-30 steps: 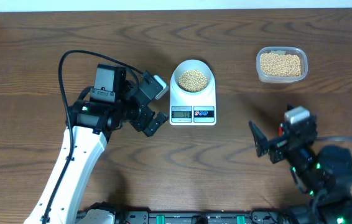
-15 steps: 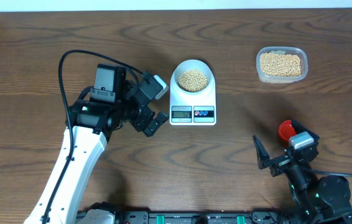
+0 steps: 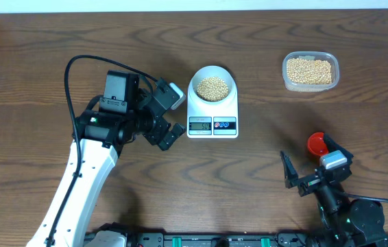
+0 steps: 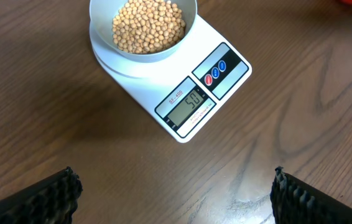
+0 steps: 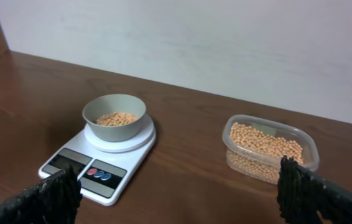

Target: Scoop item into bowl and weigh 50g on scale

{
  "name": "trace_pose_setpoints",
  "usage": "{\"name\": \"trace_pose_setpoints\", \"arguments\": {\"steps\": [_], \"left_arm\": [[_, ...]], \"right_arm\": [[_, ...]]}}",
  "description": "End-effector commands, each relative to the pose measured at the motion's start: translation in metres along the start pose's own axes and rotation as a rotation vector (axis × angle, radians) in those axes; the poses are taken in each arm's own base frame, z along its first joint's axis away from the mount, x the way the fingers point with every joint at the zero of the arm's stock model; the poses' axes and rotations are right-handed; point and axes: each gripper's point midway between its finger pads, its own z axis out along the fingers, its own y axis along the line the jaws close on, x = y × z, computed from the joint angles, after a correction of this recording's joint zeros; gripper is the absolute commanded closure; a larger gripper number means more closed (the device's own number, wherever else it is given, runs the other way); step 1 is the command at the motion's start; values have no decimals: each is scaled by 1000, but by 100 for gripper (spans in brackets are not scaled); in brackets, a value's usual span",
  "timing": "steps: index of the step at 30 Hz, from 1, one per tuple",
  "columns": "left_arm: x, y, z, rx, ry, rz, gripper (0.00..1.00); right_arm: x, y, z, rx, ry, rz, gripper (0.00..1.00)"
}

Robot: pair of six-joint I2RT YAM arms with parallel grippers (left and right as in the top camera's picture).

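Dark wood-grain table, glossy white plastic scale, clear tub.

There are 1 scale, 1 bowl, 1 clear tub, 1 red object and 2 grippers: left gripper, right gripper.

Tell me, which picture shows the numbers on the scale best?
The left wrist view: it looks straight down from close by, so the scale's display is big and seems to read 50. Overhead, the display is too tiny to read. The right wrist view sees it slanted and dark.
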Motion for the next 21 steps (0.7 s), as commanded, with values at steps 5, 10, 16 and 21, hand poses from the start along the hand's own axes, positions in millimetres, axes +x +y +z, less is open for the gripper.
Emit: {"name": "trace_pose_setpoints", "arguments": {"steps": [5,10,16,21], "left_arm": [[-7,2,-3,-2,-18,20,1],[-7,2,-3,-2,-18,20,0],[-7,2,-3,-2,-18,20,0],[-7,2,-3,-2,-18,20,0]], "right_arm": [[3,-10,2,57,-13,-33,1],[13,-14,11,75,-36,-77,1],[20,-17,19,97,-79,-100,1],[23,-19,21,108,-105,-102,1]]}}
